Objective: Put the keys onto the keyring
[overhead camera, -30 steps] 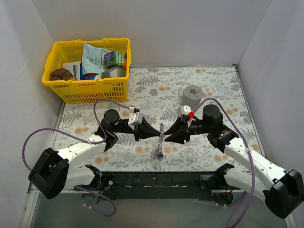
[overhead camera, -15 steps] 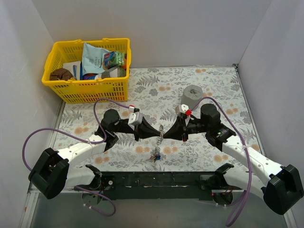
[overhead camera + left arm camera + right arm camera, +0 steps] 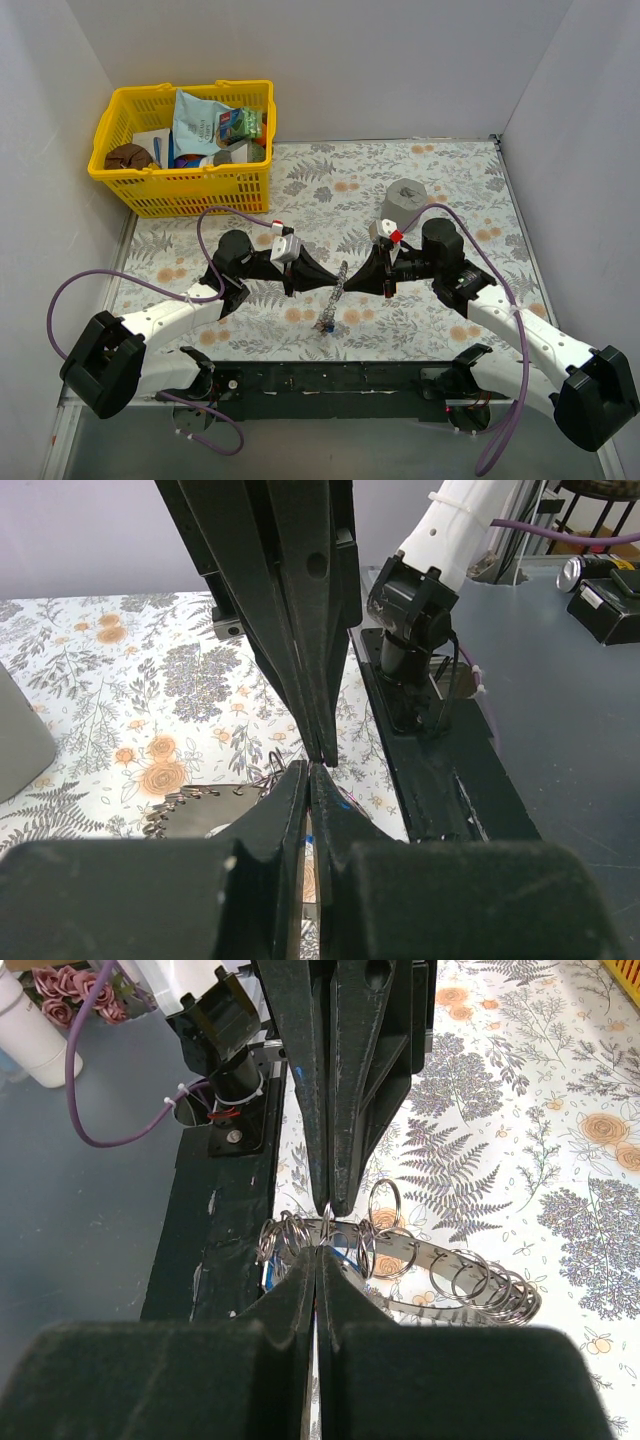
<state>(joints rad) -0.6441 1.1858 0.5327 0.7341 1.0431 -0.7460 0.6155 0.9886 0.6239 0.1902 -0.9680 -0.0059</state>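
My right gripper is clamped tight on the keyring. It meets my left gripper tip to tip, and those fingers are pressed together too. The keyring slants between them, mid-table, with a blue-headed key at its near end.

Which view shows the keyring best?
Right wrist: the keyring reads as linked silver rings right at the right end effector tips. Top external shows it only as a thin strip between the arms; left wrist catches just a partial arc behind the left end effector.
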